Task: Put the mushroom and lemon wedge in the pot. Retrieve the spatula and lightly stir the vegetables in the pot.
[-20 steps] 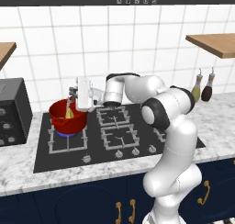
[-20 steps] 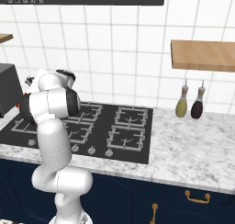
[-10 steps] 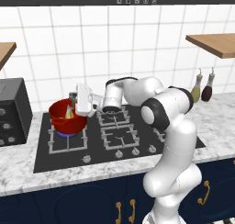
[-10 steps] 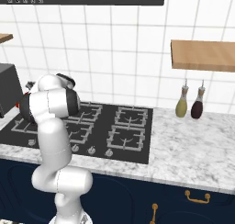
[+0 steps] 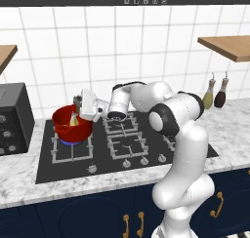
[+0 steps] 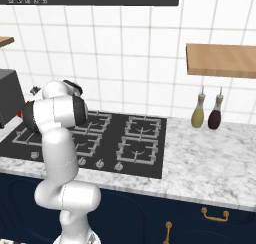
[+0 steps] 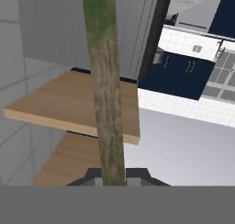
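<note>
The red pot (image 5: 68,129) stands on the cooktop's back-left burner. A pale yellow piece that looks like the lemon wedge (image 5: 74,120) lies inside it. The mushroom is hidden. My gripper (image 5: 79,105) hangs over the pot's right rim, pointing left. In the hand view the gripper (image 7: 112,175) is shut on the spatula, whose long greenish-brown handle (image 7: 104,81) runs up between the fingertips. The blade is out of view. A sliver of the pot (image 6: 21,113) shows behind my arm in the right base view.
The black cooktop (image 5: 127,144) has several burners, and a blue flame (image 5: 71,142) burns under the pot. A black appliance (image 5: 12,117) stands at the left. Two bottles (image 5: 215,93) stand on the marble counter at right, below a wooden shelf (image 5: 227,47).
The hand has dropped a little and tilted over the pot's right rim, still shut on the spatula. The pot has not moved.
</note>
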